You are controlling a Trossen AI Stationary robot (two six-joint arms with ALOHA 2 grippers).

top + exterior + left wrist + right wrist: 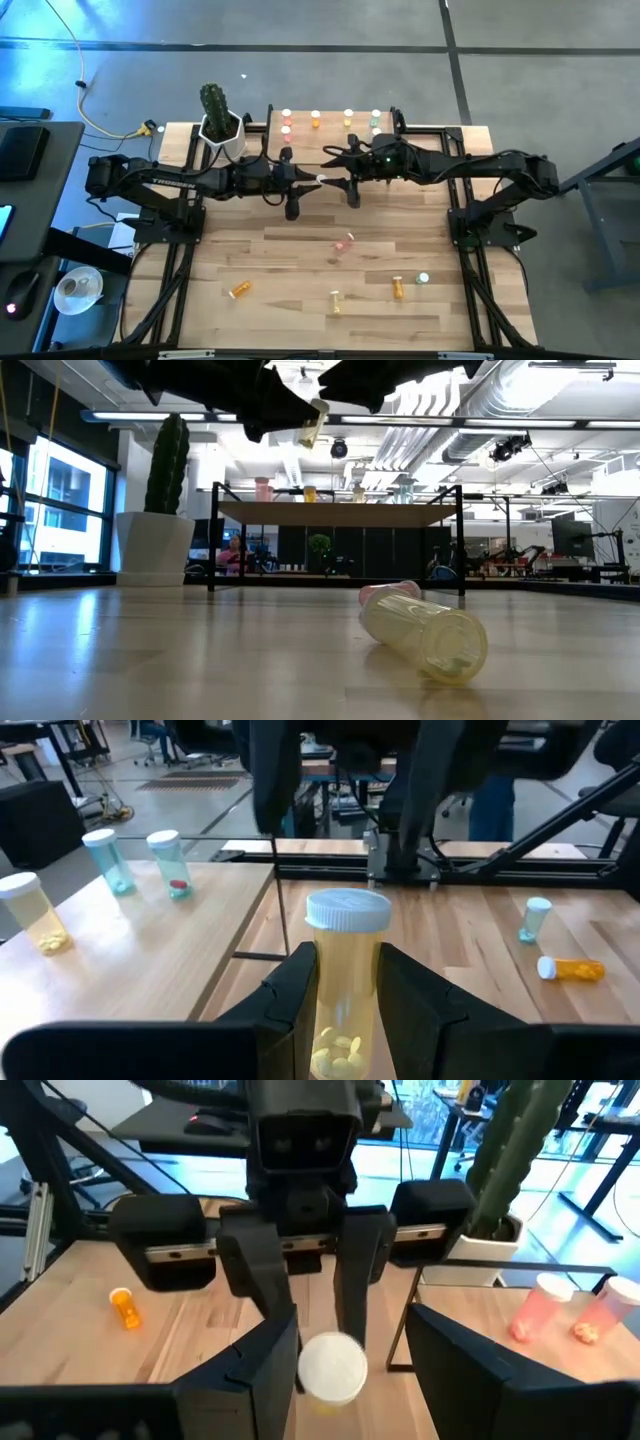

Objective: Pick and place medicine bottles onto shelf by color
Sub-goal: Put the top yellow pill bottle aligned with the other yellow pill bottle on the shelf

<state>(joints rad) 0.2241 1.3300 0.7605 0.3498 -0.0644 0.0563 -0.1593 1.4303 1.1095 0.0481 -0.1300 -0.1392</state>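
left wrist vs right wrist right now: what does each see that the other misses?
Only the left wrist view: pale pills inside the yellow bottle, the left gripper shut on its body, and two pale blue-green bottles plus a yellow one upright on the shelf.
Only the right wrist view: the cactus pot, two pink bottles on the shelf, and the right gripper with jaws open around the cap.
Both: the held bottle, an orange bottle lying on the table.

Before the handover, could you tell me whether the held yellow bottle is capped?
Capped: a white cap tops the yellow bottle.
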